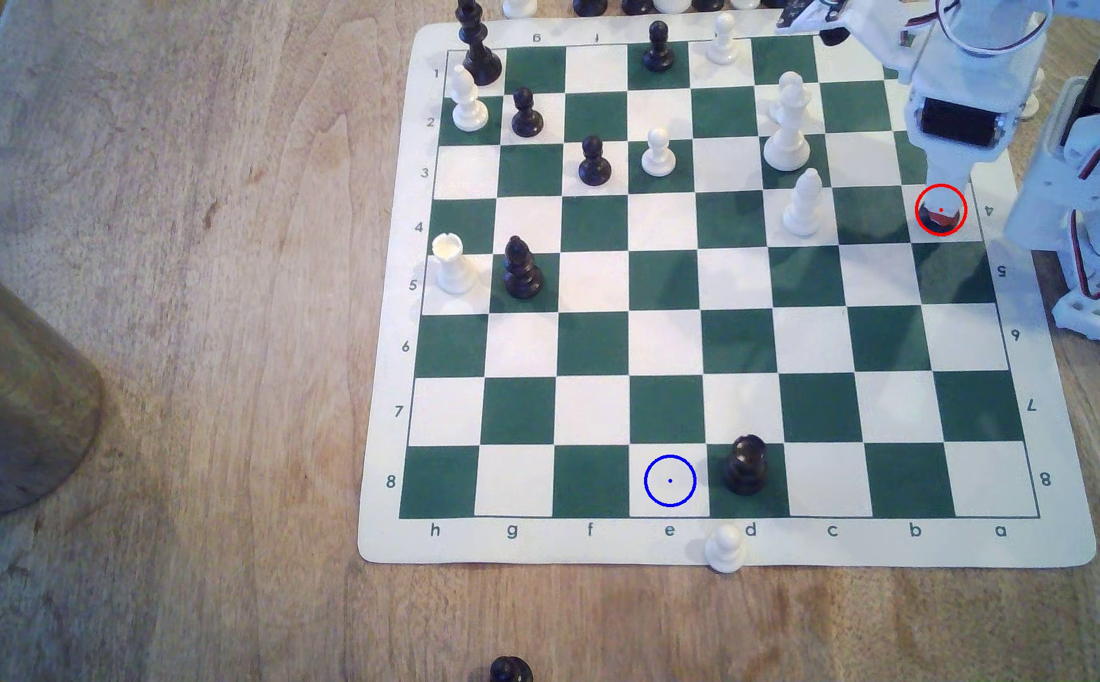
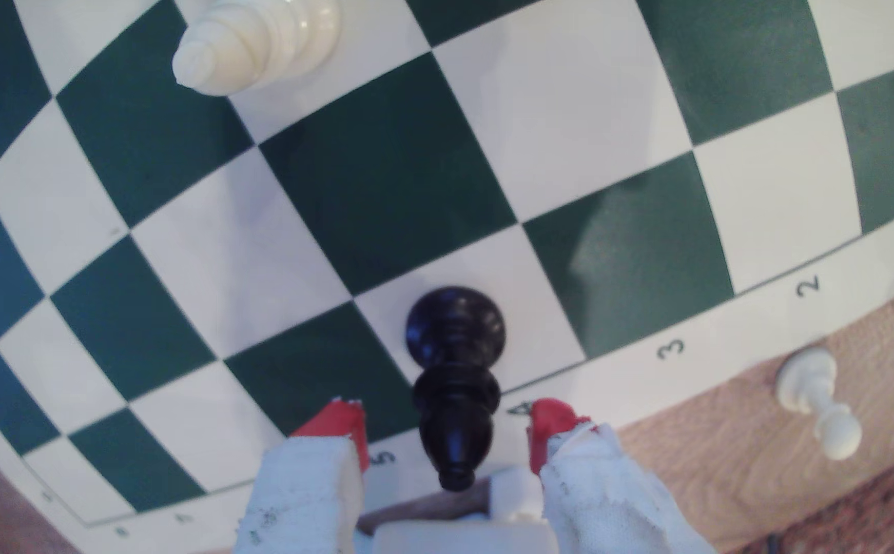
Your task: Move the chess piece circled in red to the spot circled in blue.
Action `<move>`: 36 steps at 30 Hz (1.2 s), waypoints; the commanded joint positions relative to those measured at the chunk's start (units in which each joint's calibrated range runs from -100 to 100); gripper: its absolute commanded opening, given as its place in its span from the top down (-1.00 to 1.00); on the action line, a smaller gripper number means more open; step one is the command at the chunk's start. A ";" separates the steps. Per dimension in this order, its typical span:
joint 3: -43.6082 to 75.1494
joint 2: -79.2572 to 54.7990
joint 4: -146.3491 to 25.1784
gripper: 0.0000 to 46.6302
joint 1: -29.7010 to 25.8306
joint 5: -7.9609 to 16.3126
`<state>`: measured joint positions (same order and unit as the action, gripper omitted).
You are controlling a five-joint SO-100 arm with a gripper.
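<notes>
Squarely between the red fingertips of the open, empty pincer, untouched: the upright chess piece.

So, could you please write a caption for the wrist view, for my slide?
Open gripper straddles the black chess piece standing on its white edge square, red fingertips not touching it.

Exterior view: high, looking steeply down on the whole chessboard and table, arm at the exterior view's right. Wrist view: close above the board edge, facing down past the gripper. Shared: the rank-4 border corner and black piece.
</notes>
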<state>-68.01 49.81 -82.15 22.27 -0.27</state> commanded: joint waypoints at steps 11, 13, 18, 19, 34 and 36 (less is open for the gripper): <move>0.19 -0.66 1.56 0.43 -2.60 1.86; 0.19 -0.75 1.56 0.45 -2.76 1.90; 0.19 -1.17 0.91 0.47 -2.83 1.86; 0.19 -1.17 0.82 0.47 -2.83 1.81; 0.46 -1.17 -0.08 0.63 -3.07 1.61; 0.55 -1.17 0.01 0.66 -3.15 1.66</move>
<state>-68.01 48.81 -81.83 19.62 1.49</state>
